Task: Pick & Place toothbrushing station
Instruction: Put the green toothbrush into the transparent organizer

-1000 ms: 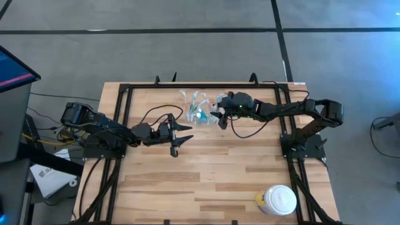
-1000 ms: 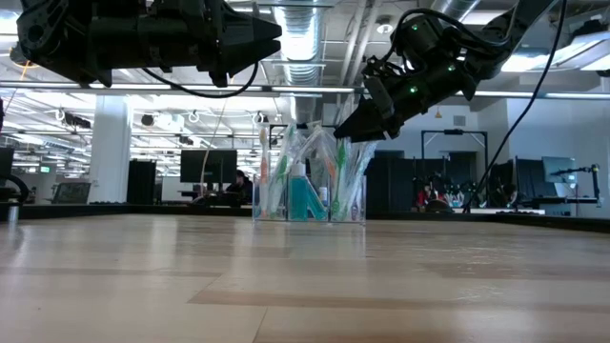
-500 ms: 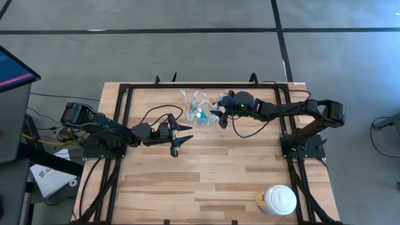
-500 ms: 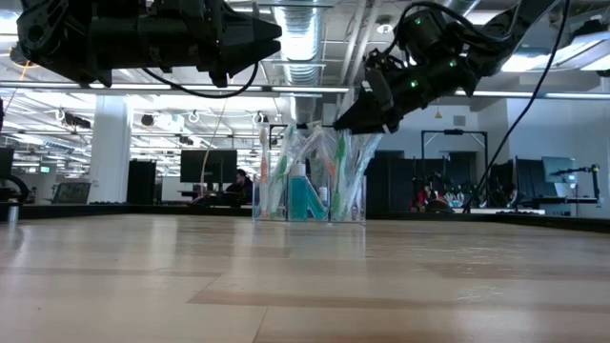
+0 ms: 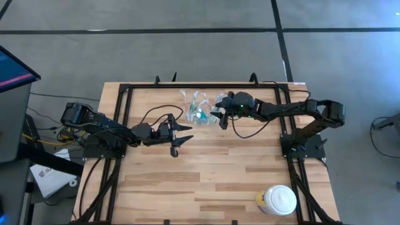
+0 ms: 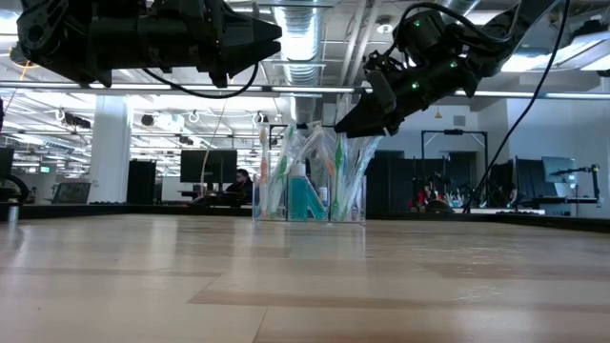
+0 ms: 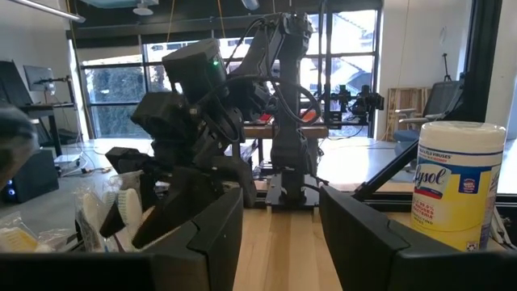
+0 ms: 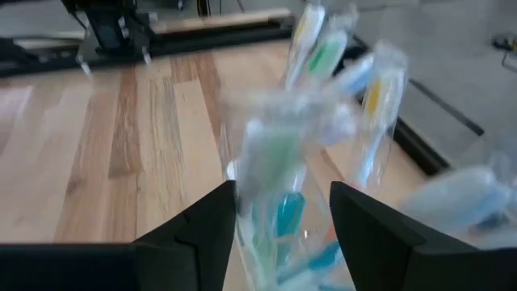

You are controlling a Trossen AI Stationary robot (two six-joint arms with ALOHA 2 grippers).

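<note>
The toothbrushing station [image 5: 199, 107] is a small clear holder standing on its base on the wooden table near the far edge. It holds wrapped blue, green and whitish toothbrushes and a teal tube [image 6: 303, 198]. My right gripper [image 5: 220, 116] is open and hangs over the holder's right side. Its fingers stand on either side of the wrapped brush tops [image 8: 323, 97]. My left gripper [image 5: 181, 139] is open and empty, held above the table to the near left of the holder. My right gripper comes at the brush tops [image 6: 345, 143] slanting down from the table's right side, fingers open around them. I cannot tell whether a finger touches the wrapping. The holder stands upright on the table.
A white round lidded canister [image 5: 276, 200] stands at the table's near right corner; it also shows in the left wrist view [image 7: 456, 194]. A black frame [image 5: 125, 125] runs along the table's left, far and right sides. Bare wood lies between the holder and the near edge.
My right gripper has risen a little over the brush tops and stays open. The holder has not moved.
</note>
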